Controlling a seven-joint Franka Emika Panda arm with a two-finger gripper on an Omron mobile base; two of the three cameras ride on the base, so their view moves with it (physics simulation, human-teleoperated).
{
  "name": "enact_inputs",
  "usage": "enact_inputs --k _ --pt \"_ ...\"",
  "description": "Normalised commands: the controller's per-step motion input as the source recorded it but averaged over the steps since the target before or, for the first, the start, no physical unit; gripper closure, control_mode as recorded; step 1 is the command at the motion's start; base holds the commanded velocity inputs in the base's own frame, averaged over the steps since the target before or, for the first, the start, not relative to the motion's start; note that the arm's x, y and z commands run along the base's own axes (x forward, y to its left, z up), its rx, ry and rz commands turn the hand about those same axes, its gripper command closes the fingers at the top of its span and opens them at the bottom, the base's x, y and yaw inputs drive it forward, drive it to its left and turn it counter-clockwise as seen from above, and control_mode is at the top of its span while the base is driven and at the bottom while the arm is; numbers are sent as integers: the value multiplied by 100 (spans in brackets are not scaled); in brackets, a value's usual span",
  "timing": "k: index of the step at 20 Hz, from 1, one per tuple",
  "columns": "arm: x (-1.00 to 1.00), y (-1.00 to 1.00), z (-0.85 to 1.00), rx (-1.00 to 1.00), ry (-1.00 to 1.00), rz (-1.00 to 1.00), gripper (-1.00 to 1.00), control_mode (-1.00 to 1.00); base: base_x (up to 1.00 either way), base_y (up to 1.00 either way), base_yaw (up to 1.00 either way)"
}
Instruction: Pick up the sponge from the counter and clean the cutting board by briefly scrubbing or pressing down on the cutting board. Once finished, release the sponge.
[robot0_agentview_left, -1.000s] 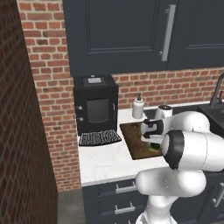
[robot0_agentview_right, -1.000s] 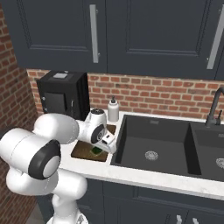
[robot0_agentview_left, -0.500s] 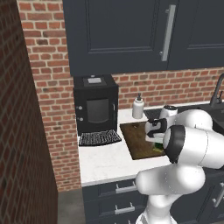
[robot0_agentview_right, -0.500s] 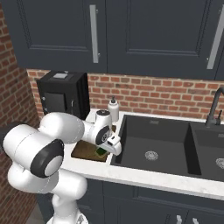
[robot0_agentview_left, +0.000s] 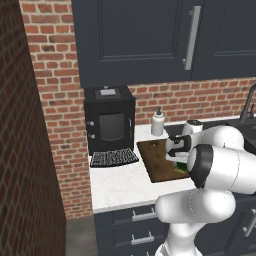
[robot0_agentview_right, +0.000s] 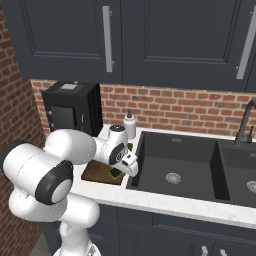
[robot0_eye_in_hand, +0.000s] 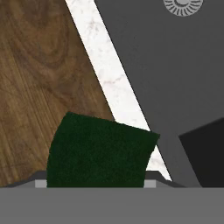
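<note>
The sponge (robot0_eye_in_hand: 101, 151) sits right in front of the hand camera, its dark green top taking up the lower middle of that view, with its near edge cut off by the bottom of the frame. Most of it lies over the cutting board (robot0_eye_in_hand: 39, 78), whose brown grain runs across the left half, while its far right corner reaches over the narrow strip of white counter (robot0_eye_in_hand: 107, 74) between the board and the dark sink (robot0_eye_in_hand: 175, 65). The fingertips show on either side of the sponge at the bottom of the hand view, so the grip itself can be seen there. From the right base view the gripper (robot0_agentview_right: 120, 170) points down at the near right end of the cutting board (robot0_agentview_right: 97, 172), and a small green patch of sponge (robot0_agentview_right: 116, 173) shows just under it (the jaws look closed on the sponge, though the fingers are too small to make out clearly). In the left base view the arm's bulky white elbow covers the board's near right corner; only a sliver of green sponge (robot0_agentview_left: 181, 167) peeks out beside it on the cutting board (robot0_agentview_left: 157, 160). Behind the board stands a white soap dispenser (robot0_agentview_left: 158, 123), and to the board's left are a black coffee machine (robot0_agentview_left: 109, 120) and a black mesh mat (robot0_agentview_left: 113, 158).
</note>
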Motion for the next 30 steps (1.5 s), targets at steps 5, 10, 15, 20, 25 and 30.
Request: enact_inputs --k 5,10,15,20,25,30 --pt "22 9 19 0 -3 0 100 -100 0 0 0" --pt "26 3 6 0 -1 2 100 -100 0 0 0" --pt "17 10 -10 0 0 5 100 -100 0 0 0" --pt "1 16 -31 0 -1 5 100 -100 0 0 0" --pt "23 4 18 0 -11 4 100 -100 0 0 0" --pt "42 0 21 1 -7 4 100 -100 0 0 0"
